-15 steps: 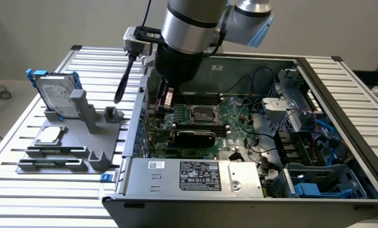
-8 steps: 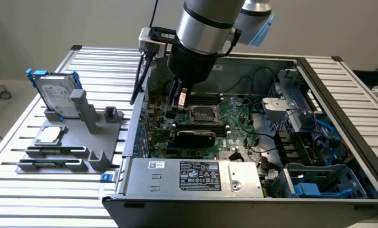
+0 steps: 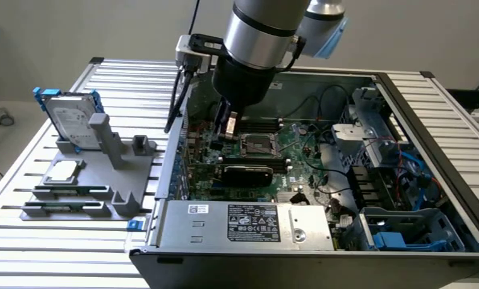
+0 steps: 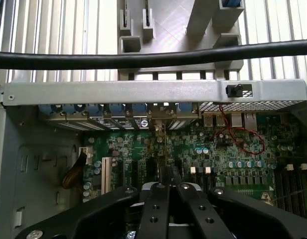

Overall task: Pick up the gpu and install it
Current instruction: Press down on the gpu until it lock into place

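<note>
My gripper point(image 3: 225, 131) reaches down into the open computer case point(image 3: 437, 129), over the motherboard point(image 3: 303, 153) close to the case's wall on the exterior view's left. In the wrist view the fingertips point(image 4: 169, 175) are closed on nothing, above a thin card seen edge-on, the gpu point(image 4: 162, 144). The card runs from the fingers to the row of rear slot brackets point(image 4: 118, 110), with its silver end bracket point(image 4: 156, 112) among them. In the exterior view the gpu point(image 3: 230, 124) shows as a black card below the gripper. I cannot tell whether the card sits in its slot.
A grey fixture point(image 3: 114, 153) stands outside the case on the exterior view's left. It carries the blue-framed hard drive point(image 3: 68, 119), the square processor chip point(image 3: 62, 171) and two flat sticks. The gpu and the power supply point(image 3: 247, 223) sit inside. A black cable point(image 4: 153, 59) crosses the wrist view.
</note>
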Available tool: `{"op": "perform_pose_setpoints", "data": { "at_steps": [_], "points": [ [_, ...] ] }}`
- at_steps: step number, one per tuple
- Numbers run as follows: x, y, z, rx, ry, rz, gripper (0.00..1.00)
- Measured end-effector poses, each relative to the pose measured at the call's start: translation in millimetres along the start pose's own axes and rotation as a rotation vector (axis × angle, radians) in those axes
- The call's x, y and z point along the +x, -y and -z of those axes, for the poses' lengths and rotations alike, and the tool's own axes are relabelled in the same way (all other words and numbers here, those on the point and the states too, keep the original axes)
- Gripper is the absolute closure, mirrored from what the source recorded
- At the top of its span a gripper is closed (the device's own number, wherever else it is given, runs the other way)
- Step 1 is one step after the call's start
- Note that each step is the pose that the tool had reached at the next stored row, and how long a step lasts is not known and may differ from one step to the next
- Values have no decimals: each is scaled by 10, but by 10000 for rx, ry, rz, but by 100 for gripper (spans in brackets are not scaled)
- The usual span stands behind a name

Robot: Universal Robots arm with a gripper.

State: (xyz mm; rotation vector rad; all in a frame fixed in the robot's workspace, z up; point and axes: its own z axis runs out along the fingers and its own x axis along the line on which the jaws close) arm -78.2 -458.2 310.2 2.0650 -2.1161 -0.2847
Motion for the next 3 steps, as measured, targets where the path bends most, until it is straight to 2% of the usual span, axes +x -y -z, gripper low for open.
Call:
{"op": "perform_pose_setpoints", "data": {
  "at_steps": [3],
  "points": [
    [0,0,1,0,0,0,89]
  ]
}}
